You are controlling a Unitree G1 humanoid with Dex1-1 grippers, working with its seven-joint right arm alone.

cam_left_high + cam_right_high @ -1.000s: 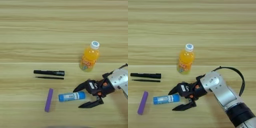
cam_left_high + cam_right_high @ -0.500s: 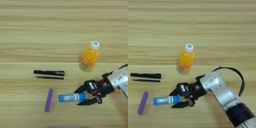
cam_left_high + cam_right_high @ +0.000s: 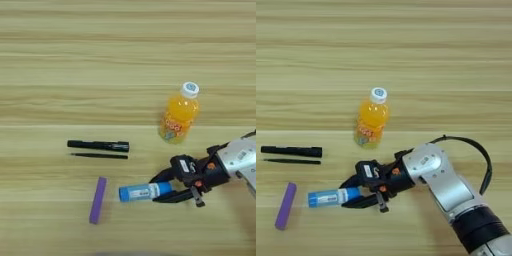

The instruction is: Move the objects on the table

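So the right gripper (image 3: 161,188) is clamped around the right end of the blue glue stick (image 3: 145,192), fingers narrowed onto it, one black finger (image 3: 162,176) on the far side and the other on the near side. The glue stick lies flat on the table (image 3: 60,60), roughly parallel to the near edge, blue cap end pointing left, white label in the middle. It's in the near half of the table, a bit right of centre in the left eye view. Can't tell if it's lifted off the wood or just resting on it.

The silver forearm (image 3: 443,182) comes in from the near right corner w/ a black cable (image 3: 478,152) looping over it.

Other stuff:
- orange juice bottle (image 3: 178,113) stands on the wood w/ its white cap on top, just beyond the gripper, not touching it
- purple bar (image 3: 98,200) lies just left of the glue stick, close to the near edge, long axis running near to far w/ a slight tilt, small gap between the two
- black marker (image 3: 98,145) is further left and farther back, parallel to the near edge
- thin black stick (image 3: 99,156) just on the near side of the marker, same direction, apart by a sliver
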